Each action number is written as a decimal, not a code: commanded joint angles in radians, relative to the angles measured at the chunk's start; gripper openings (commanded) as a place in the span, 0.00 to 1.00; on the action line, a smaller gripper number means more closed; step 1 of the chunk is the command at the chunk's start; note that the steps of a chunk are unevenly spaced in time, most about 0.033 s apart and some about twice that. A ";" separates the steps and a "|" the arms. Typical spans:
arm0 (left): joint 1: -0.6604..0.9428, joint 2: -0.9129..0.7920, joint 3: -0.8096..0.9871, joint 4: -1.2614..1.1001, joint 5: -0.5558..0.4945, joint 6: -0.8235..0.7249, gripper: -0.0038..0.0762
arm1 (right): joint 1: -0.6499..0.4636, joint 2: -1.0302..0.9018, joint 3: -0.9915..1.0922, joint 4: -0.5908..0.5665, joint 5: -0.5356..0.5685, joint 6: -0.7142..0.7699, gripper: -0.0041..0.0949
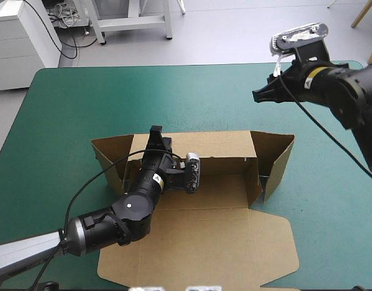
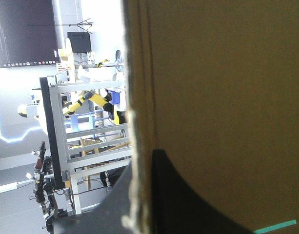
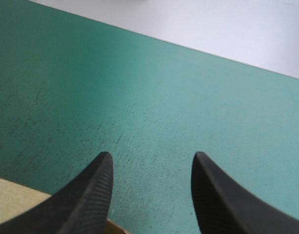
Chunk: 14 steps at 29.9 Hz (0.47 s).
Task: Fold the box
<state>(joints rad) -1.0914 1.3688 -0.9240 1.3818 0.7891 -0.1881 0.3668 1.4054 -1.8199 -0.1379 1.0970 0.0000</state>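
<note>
The brown box (image 1: pixel 198 182) lies mid-table with its back wall and both side flaps raised and its lid (image 1: pixel 198 248) flat toward the near edge. My left gripper (image 1: pixel 154 134) reaches over the box floor to the back wall's top edge. In the left wrist view it (image 2: pixel 139 161) is shut on the box, the board's edge (image 2: pixel 137 112) standing between the black fingers (image 2: pixel 188 204). My right gripper (image 1: pixel 260 95) hangs raised beyond the box's far right corner. It (image 3: pixel 151 158) is open over bare teal-green cover, with a corner of board (image 3: pixel 12 204) under one finger.
Teal-green cover (image 1: pixel 64 109) shows on all sides of the box, widest along the far edge. The right flap (image 1: pixel 277 160) stands tilted outward. A white cabinet (image 1: pixel 19 42) stands past the table's far left corner.
</note>
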 commanded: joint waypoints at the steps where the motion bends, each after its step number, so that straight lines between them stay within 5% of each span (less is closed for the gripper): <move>1: -0.006 -0.036 -0.020 0.047 0.026 0.000 0.04 | -0.118 0.076 -0.078 0.215 -0.037 -0.150 0.50; 6: -0.006 -0.036 -0.020 0.047 0.026 0.000 0.04 | -0.221 0.210 -0.101 0.368 0.025 -0.243 0.50; 14: -0.006 -0.036 -0.020 0.047 0.026 0.000 0.04 | -0.236 0.311 -0.093 0.412 0.073 -0.319 0.50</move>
<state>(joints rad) -1.0914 1.3688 -0.9236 1.3818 0.7891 -0.1880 0.1360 1.7565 -1.8848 0.2270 1.1987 -0.2859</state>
